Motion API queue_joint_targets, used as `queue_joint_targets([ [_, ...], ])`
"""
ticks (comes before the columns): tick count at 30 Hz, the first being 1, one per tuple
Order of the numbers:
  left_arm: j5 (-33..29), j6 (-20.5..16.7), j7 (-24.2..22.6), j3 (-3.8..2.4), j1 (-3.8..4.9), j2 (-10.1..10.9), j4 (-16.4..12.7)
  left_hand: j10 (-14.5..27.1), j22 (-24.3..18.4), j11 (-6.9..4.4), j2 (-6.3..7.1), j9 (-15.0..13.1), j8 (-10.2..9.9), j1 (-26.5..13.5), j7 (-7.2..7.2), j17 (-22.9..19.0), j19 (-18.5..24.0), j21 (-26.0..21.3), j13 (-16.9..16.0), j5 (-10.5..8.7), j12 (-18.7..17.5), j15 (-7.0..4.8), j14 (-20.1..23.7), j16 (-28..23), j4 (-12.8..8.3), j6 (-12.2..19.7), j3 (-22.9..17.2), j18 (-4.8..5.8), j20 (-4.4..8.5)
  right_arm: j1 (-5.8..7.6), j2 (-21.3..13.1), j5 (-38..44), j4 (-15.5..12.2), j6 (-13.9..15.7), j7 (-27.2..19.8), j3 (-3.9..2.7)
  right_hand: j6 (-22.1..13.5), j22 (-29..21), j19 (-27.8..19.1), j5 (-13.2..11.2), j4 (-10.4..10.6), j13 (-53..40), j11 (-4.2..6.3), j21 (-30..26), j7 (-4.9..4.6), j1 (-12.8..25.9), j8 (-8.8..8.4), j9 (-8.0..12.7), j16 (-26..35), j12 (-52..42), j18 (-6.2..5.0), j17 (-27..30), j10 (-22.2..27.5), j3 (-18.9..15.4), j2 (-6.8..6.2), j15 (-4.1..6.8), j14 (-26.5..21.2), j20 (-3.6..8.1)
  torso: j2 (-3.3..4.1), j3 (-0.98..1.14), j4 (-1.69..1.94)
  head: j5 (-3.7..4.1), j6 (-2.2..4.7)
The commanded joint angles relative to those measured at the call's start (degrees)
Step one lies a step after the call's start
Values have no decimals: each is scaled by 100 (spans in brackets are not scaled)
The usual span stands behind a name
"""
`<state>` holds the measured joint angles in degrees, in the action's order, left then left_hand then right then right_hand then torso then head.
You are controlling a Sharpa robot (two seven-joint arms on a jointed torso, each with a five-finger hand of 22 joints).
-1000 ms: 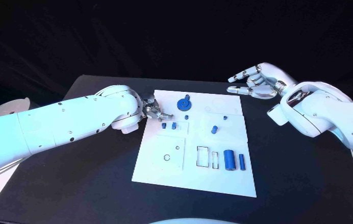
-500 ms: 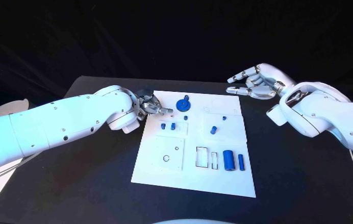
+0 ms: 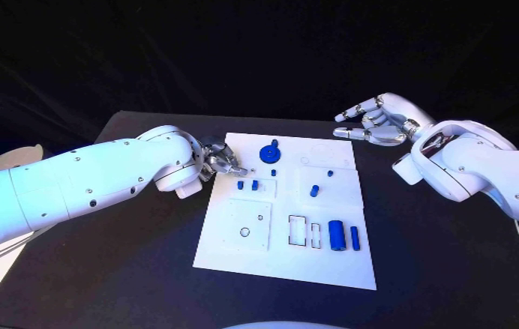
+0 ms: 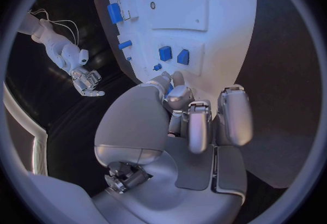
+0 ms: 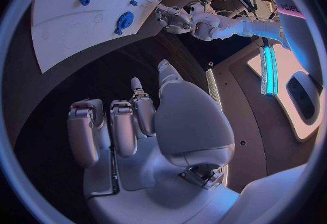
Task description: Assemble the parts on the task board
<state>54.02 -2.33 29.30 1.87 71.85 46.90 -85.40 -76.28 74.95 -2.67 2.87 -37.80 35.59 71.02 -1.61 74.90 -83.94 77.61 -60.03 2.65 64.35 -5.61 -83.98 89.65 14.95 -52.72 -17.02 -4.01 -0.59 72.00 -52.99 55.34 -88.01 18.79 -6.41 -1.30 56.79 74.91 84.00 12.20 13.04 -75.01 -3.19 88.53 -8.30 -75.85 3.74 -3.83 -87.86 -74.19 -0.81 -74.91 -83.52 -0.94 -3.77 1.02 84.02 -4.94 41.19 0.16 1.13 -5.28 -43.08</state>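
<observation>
Two hands in play here, so quick rundown. My left hand (image 3: 224, 161) sits at the far-left corner area of the task board (image 3: 244, 250), right at its left edge up by the far end, fingers curled in over the white plate; in my left wrist view the fingertips (image 4: 179, 95) bunch together just beside a small blue peg (image 4: 157, 67), and I honestly can't tell if anything is pinched in there. My right hand (image 3: 374, 124) hangs off the board's far-right corner, over the black desk (image 3: 130, 269), fingers spread and loosely bent, nothing in it.

On the board: a round blue gear (image 3: 269, 152) near the far edge, two little blue blocks (image 3: 247, 185) just beside my left hand, a slanted blue peg (image 3: 315, 190) mid-board, and a blue cylinder (image 3: 337, 234) with a thin blue bar (image 3: 355, 237) beside it toward the near-right.
</observation>
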Motion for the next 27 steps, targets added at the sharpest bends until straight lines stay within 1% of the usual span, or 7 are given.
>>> queue_joint_targets([
  [1, 63, 433, 95, -3, 1, 7, -35, -46, 299, 0, -62, 17, 14, 87, 27, 1510, -187, 29, -17, 14, 31, -37, -602, 35, 11, -11, -99, 86, 35, -4, 5, 29, -1, -70, -34, 1, 27, 1175, 409, 25, 4, -568, -9, -34, 7, 23, 28, -8, 19, 24, -2, -1052, 44, -23, 55, -13, 493, -28, -1, -1, 2, -8, -4],
  [3, 86, 495, 121, -2, 0, 12, -45, -50, 303, 3, -116, 23, 13, 101, 23, 1510, -189, 31, -24, 13, 38, -36, -602, 35, 35, -11, -156, 87, 36, -4, 7, 29, 1, -70, -34, 2, 27, 1175, 409, 25, 4, -568, -9, -34, 7, 23, 28, -8, 19, 24, -2, -1052, 44, -23, 55, -13, 493, -28, -1, -1, 0, -10, -7],
  [8, 149, 550, 170, -2, 0, 21, -57, -73, 322, 5, -181, 22, 32, 112, 23, 1510, -196, 48, -63, 13, 77, -32, -602, 35, 76, -25, -240, 92, 36, -5, 8, 29, 4, -71, -34, 3, 28, 1176, 409, 29, 2, -570, -9, -33, 7, 17, 29, -8, 18, 20, -1, -1053, 43, -23, 62, -13, 493, -28, 2, -1, -1, -15, -10],
  [13, 179, 535, 207, -2, 0, 27, -59, -96, 342, -7, -240, 6, 72, 205, 38, 1510, -203, 63, -97, 11, 113, -38, -602, 35, 50, -35, -373, 96, 41, -6, 9, 30, 6, -70, -33, 4, 28, 1177, 410, 31, 2, -571, -8, -33, 8, 15, 29, -8, 18, 18, -1, -1053, 42, -23, 64, -13, 493, -28, 0, 1, -2, -16, -16],
  [22, 192, 538, 235, -2, -1, 22, -56, -107, 354, -9, -192, -10, 100, 236, 40, 1510, -207, 72, -115, 9, 131, -40, -602, 35, 29, -34, -410, 99, 45, -8, 12, 30, 10, -71, -33, 5, 28, 1177, 410, 31, 2, -571, -8, -33, 8, 15, 29, -8, 18, 18, -1, -1053, 42, -23, 64, -13, 493, -28, 0, 3, -2, -16, -28],
  [27, 193, 570, 255, -1, -2, 2, -34, -114, 365, -13, -138, -26, 129, 263, 47, 1510, -210, 81, -122, 9, 140, -42, -602, 35, 7, -35, -438, 101, 48, -9, 12, 30, 9, -72, -35, 6, 28, 1177, 410, 31, 2, -571, -8, -33, 8, 15, 29, -8, 18, 18, -1, -1053, 42, -23, 64, -13, 493, -28, -1, 3, 0, -16, -31],
])
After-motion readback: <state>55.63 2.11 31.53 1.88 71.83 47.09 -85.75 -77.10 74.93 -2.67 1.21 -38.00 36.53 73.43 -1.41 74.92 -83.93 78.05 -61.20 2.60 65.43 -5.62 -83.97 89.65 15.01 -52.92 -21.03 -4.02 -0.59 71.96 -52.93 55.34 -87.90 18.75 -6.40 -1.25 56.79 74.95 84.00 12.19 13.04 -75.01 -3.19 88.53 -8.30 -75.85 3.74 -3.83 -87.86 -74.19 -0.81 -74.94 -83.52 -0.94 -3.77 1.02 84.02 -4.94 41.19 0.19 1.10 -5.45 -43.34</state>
